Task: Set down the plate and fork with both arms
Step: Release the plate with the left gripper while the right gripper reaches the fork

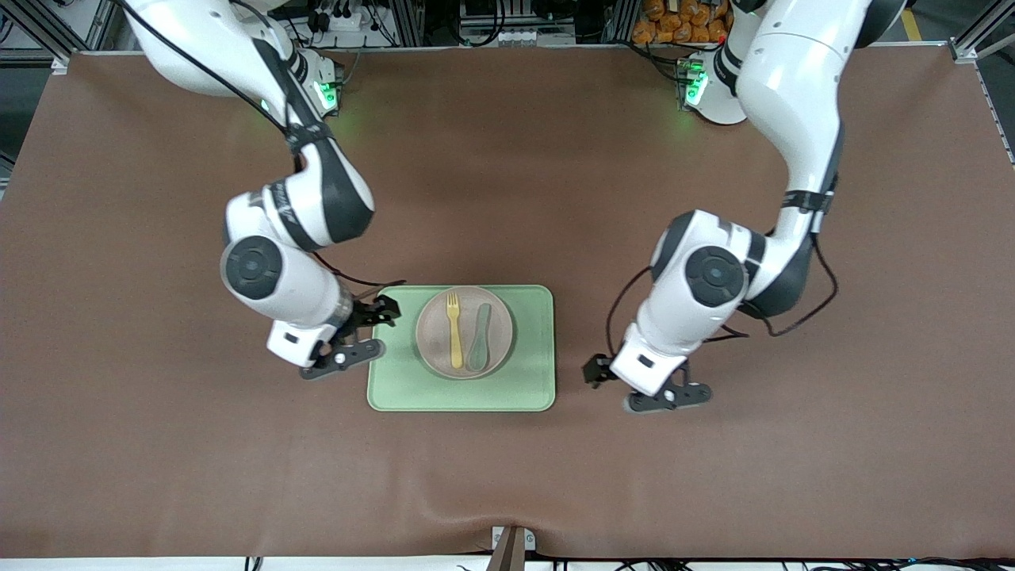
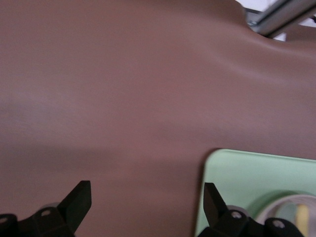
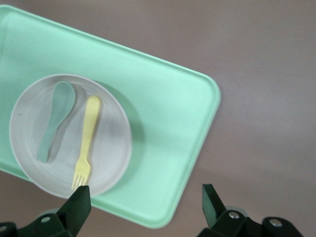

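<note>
Fork rests on plate — right gripper and left gripper gape empty; right moves over the plate toward the fork, left moves aside.

We see the round cream-pink plate lying flat on the light-green tray, toward its edge nearest the robots. The pale-yellow fork lies in it beside a grey-green spoon, tines toward the robots.

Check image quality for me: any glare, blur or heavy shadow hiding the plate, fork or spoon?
Front view: even light, no glare; plate, fork and spoon read clearly on the tray. Right wrist view: sharp, with only a soft shadow beside the plate. Left wrist view: soft focus, mostly bare brown table; the plate is cut off at the frame's corner.
</note>
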You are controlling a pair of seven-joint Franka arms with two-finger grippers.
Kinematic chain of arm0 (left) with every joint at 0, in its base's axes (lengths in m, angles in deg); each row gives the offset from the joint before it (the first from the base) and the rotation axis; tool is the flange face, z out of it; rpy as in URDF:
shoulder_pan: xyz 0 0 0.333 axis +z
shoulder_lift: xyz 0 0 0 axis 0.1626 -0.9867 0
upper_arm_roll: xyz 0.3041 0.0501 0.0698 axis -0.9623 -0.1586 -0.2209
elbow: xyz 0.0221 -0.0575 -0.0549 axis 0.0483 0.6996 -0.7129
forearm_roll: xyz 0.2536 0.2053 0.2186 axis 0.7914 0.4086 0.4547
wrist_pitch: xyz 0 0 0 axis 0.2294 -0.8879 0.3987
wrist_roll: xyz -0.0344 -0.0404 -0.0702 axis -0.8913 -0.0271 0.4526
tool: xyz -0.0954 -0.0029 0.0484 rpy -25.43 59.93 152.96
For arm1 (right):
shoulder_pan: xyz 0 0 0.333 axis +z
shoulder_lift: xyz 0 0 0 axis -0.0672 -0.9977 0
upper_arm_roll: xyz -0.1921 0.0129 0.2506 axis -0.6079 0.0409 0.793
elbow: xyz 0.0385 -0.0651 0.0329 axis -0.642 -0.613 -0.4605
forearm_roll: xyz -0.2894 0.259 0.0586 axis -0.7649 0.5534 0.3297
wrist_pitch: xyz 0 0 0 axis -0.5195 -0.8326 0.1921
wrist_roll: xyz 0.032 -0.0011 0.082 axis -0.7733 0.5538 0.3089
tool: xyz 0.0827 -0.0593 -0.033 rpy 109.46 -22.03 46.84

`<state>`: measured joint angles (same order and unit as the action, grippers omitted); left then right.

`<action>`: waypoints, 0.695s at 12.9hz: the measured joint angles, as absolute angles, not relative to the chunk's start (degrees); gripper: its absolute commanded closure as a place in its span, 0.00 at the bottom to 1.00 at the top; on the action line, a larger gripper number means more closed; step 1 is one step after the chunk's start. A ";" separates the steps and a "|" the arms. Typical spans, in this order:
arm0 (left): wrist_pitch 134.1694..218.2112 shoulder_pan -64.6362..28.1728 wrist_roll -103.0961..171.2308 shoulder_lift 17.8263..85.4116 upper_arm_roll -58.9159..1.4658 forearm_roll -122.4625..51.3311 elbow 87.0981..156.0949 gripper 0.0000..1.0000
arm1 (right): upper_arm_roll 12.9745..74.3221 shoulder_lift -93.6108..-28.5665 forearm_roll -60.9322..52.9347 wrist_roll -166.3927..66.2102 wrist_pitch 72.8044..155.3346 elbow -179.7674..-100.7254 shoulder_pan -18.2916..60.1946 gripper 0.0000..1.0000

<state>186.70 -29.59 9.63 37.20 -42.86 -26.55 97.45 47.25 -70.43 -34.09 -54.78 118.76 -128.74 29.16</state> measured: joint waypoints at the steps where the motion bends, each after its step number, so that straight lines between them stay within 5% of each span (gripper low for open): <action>1: 186.01 -28.19 11.33 37.24 -42.90 -26.30 97.46 0.00 | 47.25 -72.04 -34.15 -54.85 120.43 -128.33 30.25 0.00; 9: 179.62 -15.94 28.20 40.17 -42.31 -23.44 97.42 0.00 | 47.17 -78.15 -34.65 -63.87 127.23 -127.64 35.24 0.00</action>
<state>179.62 -15.94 28.20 40.17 -42.31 -23.44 97.42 47.17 -78.15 -34.65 -63.87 127.23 -127.64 35.24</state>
